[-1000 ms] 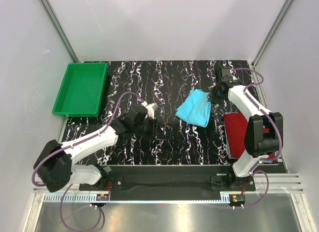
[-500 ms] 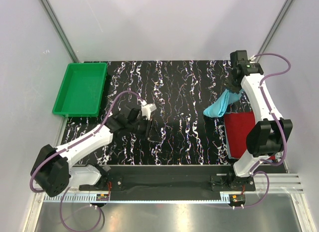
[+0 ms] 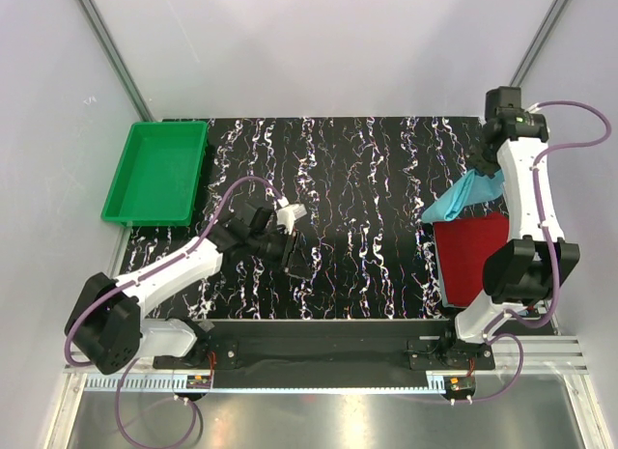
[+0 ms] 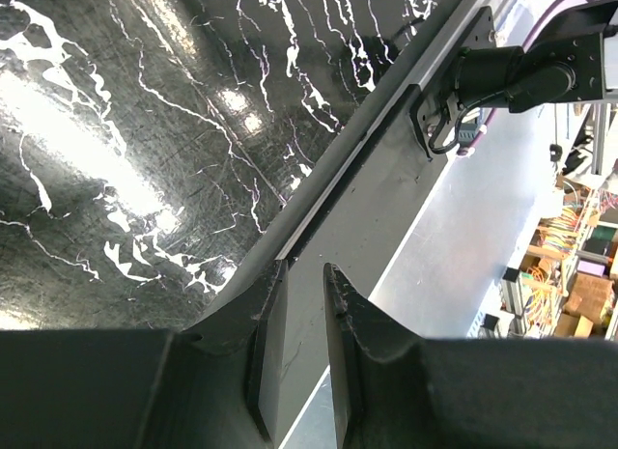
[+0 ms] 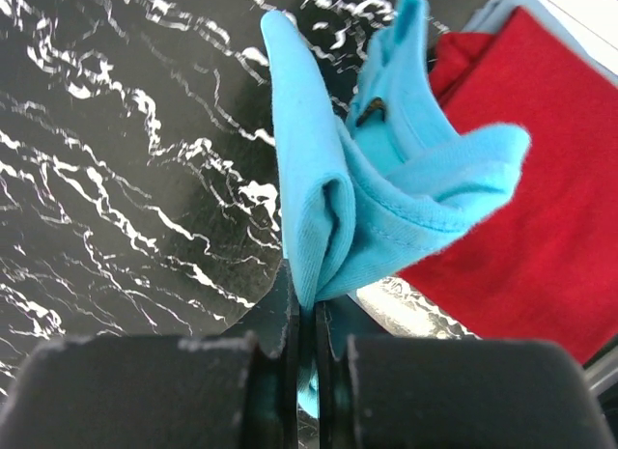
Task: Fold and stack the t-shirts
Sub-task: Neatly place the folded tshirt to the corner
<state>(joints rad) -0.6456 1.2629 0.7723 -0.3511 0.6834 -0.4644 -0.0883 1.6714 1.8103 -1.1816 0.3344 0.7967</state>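
Observation:
The turquoise t-shirt hangs bunched in the air at the right, its lower end over the far left corner of the dark red t-shirt. The red one lies as a folded rectangle on the mat. My right gripper is shut on a fold of the turquoise cloth, and the wrist view shows the red t-shirt below it. My left gripper hovers low over the middle of the mat, away from both shirts. Its jaws stand a little apart with nothing between them.
A green plastic tray sits at the far left corner of the black marbled mat. White walls with metal posts close in the sides. The near table edge and rail lie under the left gripper.
The right arm lifted the turquoise t-shirt off the mat and carried it right and back, over the red t-shirt's edge. The left arm shifted only slightly.

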